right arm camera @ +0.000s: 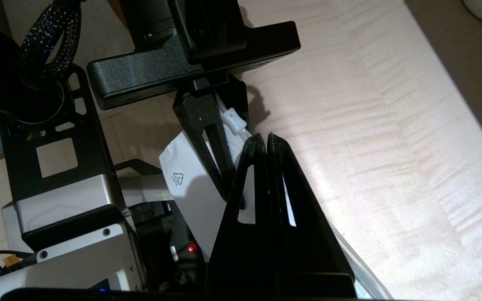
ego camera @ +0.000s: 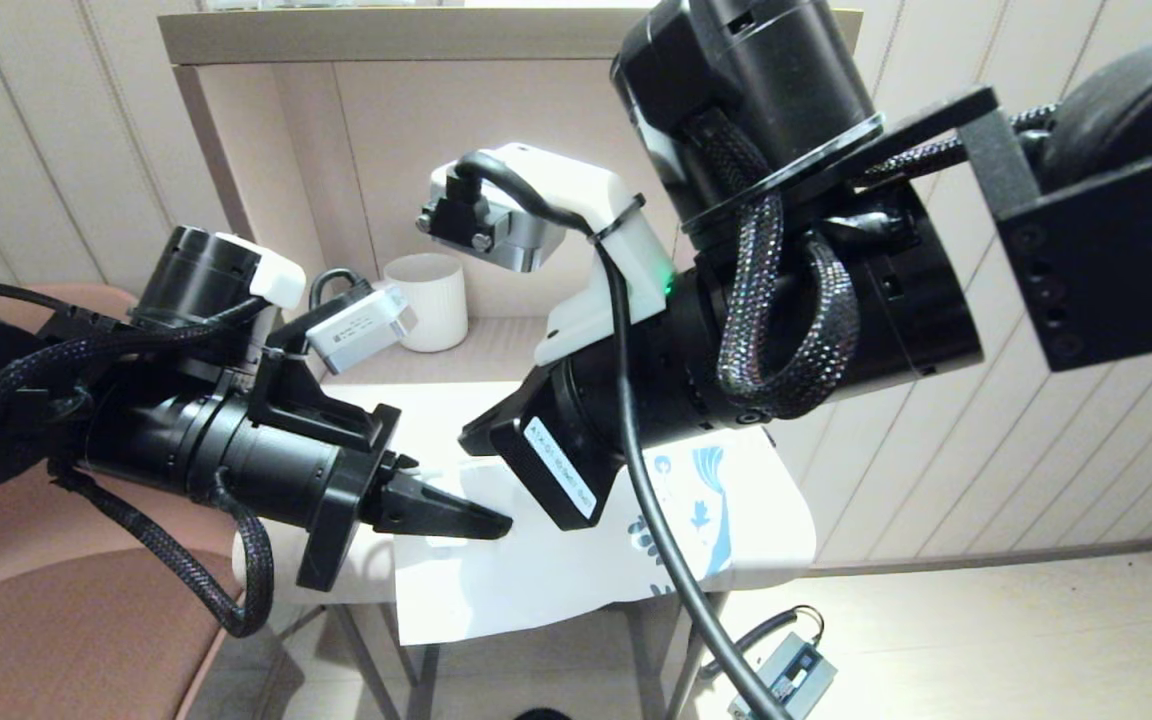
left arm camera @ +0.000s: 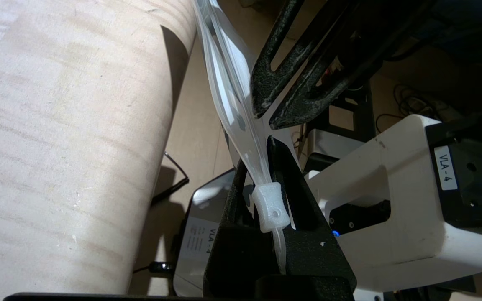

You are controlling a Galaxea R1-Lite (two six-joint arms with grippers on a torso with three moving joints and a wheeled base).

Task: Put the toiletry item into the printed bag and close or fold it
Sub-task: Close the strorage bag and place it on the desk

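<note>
Slider (left arm camera: 271, 207) trouble is my worry: my left hand (ego camera: 456, 515) pinches the bag (ego camera: 526, 570) edge at the zip, my right hand (right arm camera: 266, 144) is clamped on the same strip just beside it. Bag hangs at the table's front edge. Uneven pulling could tear it or slip. Comb isn't visible, maybe inside.

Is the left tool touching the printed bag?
Touching. In the left wrist view, the left tool is shut on the printed bag at its zipper edge.

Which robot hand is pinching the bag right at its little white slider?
The left gripper. Its fingers are shut on the printed bag with the zip slider between them; the right gripper is shut on the edge next to it.
</note>
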